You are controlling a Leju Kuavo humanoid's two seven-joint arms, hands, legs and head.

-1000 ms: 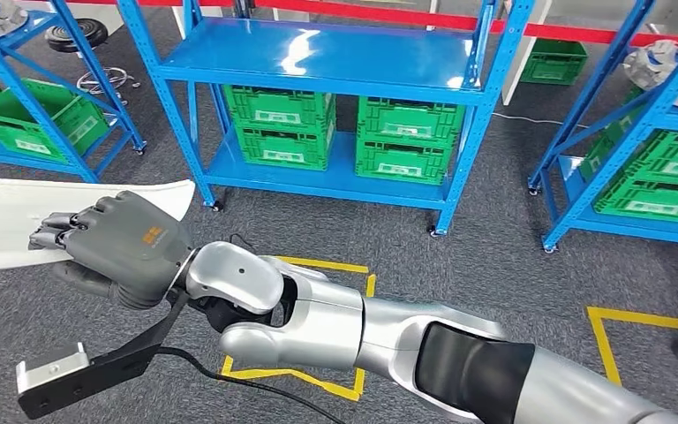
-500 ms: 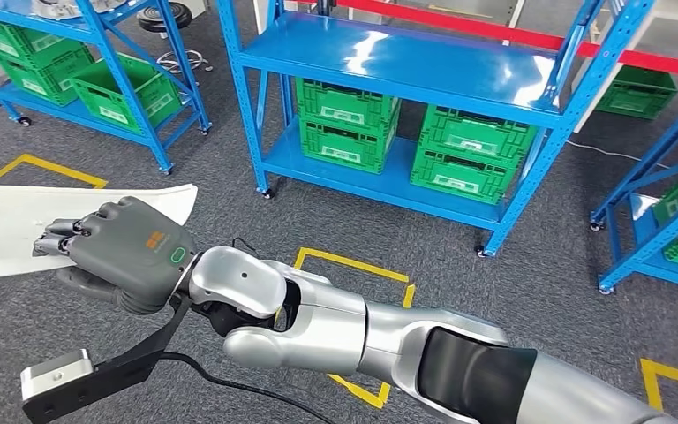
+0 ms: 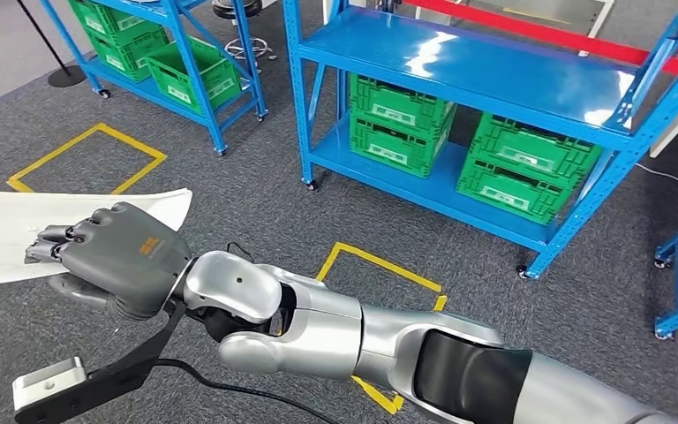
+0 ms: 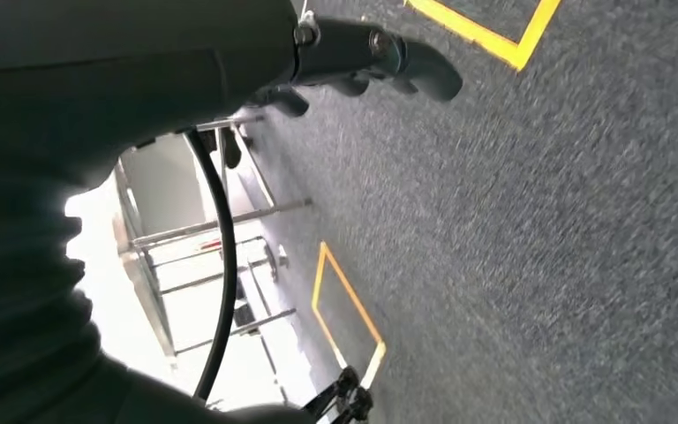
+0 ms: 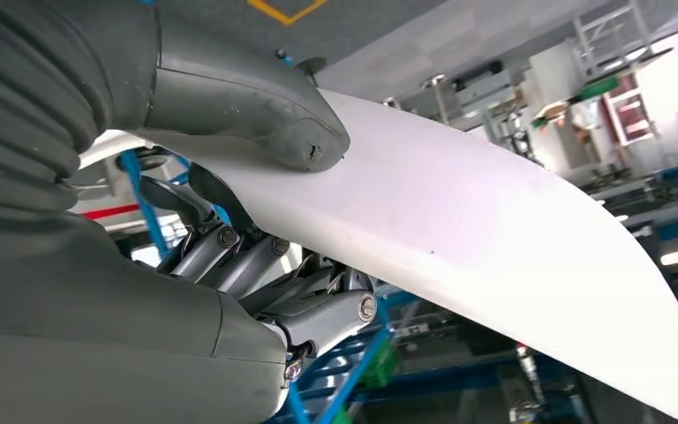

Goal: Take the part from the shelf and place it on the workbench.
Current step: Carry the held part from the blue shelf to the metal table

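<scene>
White plastic is what you have in the right hand [image 3: 119, 258]: the part [image 3: 18, 231], a long, thin, smooth panel, sits at the left edge of the head view and runs out of frame there. Your fingers [image 3: 53, 240] lie curled over its top face while the thumb comes up from beneath, so the part is pinched between them, close to its near end. A rounded corner of the panel pokes out past the back of the hand toward the centre of the frame.

From the right wrist view you see the part [image 5: 459, 221] as a gently curved, glossy sheet, tapering to a rounded tip at the lower right of that frame. The thumb [image 5: 256, 115] presses flat on one face; the darker fingers [image 5: 256, 265] close on the other face. The surface looks plain, with only a few tiny dark specks.

You carry the part above grey carpet [image 3: 256, 203] marked with yellow tape squares. A blue shelf [image 3: 485, 66] with green crates [image 3: 397, 115] stands in the upper middle of the head view, well apart from the part.

Your left hand [image 4: 371, 62] shows at the top of the left wrist view, dark fingers bent over the carpet; the hand is open and empty.
</scene>
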